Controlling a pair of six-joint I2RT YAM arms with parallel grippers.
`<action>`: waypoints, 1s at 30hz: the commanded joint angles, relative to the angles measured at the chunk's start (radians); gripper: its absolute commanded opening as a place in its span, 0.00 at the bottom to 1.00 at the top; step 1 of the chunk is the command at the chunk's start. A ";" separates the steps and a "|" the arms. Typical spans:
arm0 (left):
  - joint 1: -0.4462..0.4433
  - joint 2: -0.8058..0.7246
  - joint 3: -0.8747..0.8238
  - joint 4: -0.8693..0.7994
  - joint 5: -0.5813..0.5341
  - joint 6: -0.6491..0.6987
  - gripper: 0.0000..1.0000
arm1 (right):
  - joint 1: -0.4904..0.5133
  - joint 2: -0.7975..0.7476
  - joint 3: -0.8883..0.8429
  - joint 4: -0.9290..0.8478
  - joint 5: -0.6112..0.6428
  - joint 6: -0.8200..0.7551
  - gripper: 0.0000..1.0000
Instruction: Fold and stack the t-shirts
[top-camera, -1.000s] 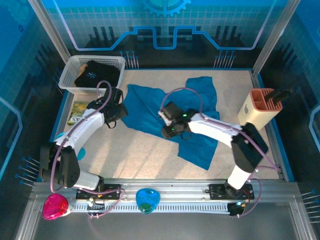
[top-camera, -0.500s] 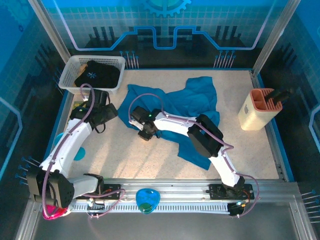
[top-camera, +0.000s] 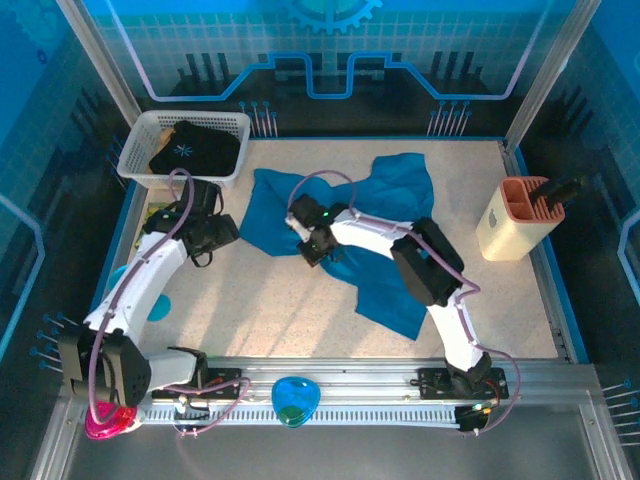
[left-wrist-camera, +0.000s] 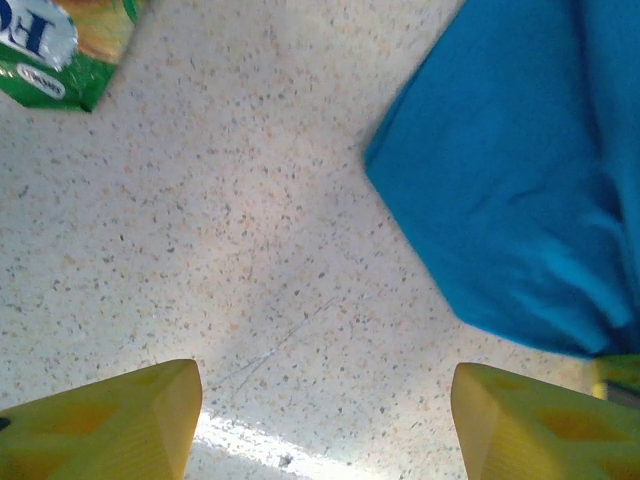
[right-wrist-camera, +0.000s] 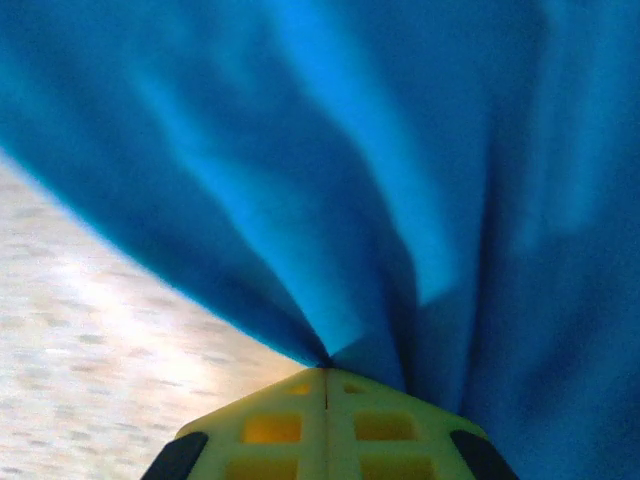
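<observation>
the black t-shirt (top-camera: 186, 150) is contained in the white basket (top-camera: 135, 152) at the far left corner. the left gripper (left-wrist-camera: 325, 400) is positioned over the bare table (left-wrist-camera: 250, 250), fingers spread apart, just beside the teal t-shirt (top-camera: 385, 200), which is laid crumpled at centre. the right gripper (right-wrist-camera: 325, 382) is clamped together on a gathered fold of the teal cloth.

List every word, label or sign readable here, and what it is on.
Green packet: blue letters, cut off by the frame edge; unreadable.
Beige holder: small pale apple-like logo, no words.
Black t-shirt: pale starburst print, no text.
Teal t-shirt: plain, no text.
</observation>
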 joint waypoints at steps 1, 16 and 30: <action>0.000 0.028 0.013 -0.023 0.051 0.017 0.67 | -0.055 -0.080 -0.034 0.027 -0.067 0.082 0.00; -0.087 0.333 0.010 0.200 0.143 -0.012 0.59 | -0.194 -0.054 -0.013 0.069 -0.141 0.241 0.00; -0.115 0.721 0.248 0.282 0.035 -0.018 0.44 | -0.186 -0.084 -0.099 0.097 -0.172 0.260 0.00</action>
